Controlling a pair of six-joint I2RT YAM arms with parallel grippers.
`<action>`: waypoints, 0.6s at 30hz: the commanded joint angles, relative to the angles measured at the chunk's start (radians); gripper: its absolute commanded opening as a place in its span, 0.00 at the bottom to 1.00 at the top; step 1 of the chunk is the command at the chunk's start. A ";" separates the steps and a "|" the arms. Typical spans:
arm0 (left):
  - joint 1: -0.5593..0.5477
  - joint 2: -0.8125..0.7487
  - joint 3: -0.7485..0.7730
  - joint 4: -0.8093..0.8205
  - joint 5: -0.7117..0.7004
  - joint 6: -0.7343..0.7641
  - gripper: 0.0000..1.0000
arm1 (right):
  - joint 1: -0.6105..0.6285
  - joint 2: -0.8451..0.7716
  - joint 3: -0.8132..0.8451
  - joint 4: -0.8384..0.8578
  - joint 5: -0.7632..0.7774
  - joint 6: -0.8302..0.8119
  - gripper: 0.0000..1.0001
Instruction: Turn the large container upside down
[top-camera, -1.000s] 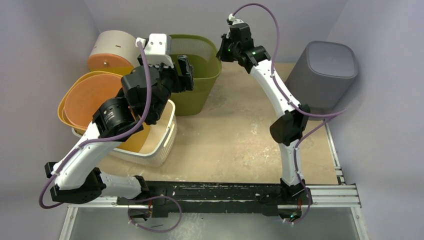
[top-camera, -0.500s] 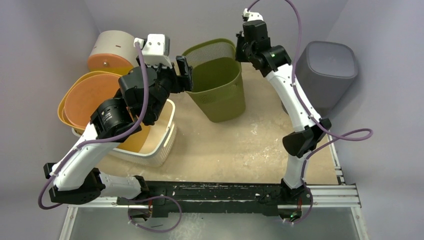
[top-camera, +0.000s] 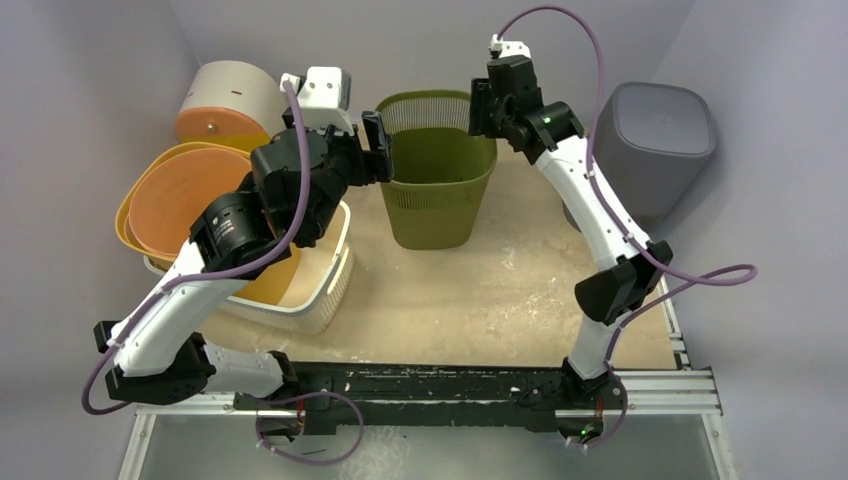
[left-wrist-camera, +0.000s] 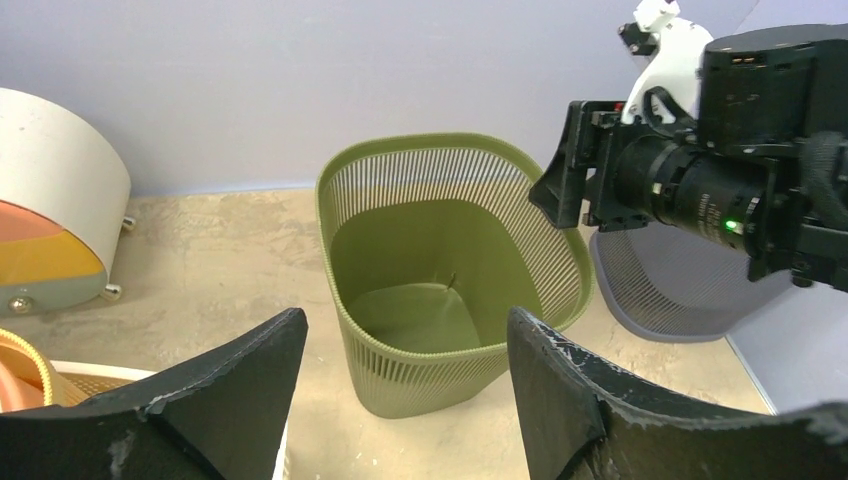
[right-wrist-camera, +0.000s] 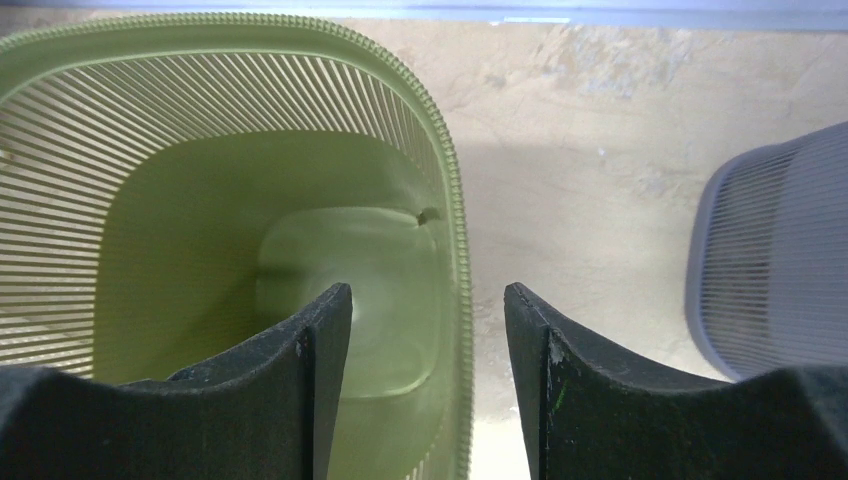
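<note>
Jaws are standing open, empty: right gripper (right-wrist-camera: 428, 300) straddling the rim of the upright bin (top-camera: 437, 195) by the table's (top-camera: 480, 290) far edge, left gripper (left-wrist-camera: 402, 325) hovering beside.

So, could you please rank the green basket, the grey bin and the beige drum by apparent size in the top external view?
1. The green basket and the grey bin look about alike, so they stay unranked.
2. The beige drum looks smallest, though it is partly hidden.

White links (top-camera: 590, 195), black joints (top-camera: 612, 288), purple cables (top-camera: 700, 280), scuffed black left gripper (left-wrist-camera: 405, 320)
</note>
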 joint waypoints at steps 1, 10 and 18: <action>0.001 0.034 0.092 -0.018 0.002 -0.030 0.71 | 0.005 -0.120 0.010 0.093 0.026 -0.087 0.62; 0.002 0.166 0.425 -0.106 0.165 0.027 0.73 | 0.118 -0.080 0.059 0.141 -0.310 -0.213 0.62; 0.001 0.162 0.402 -0.107 0.199 0.107 0.78 | 0.267 0.018 0.084 0.166 -0.406 -0.242 0.62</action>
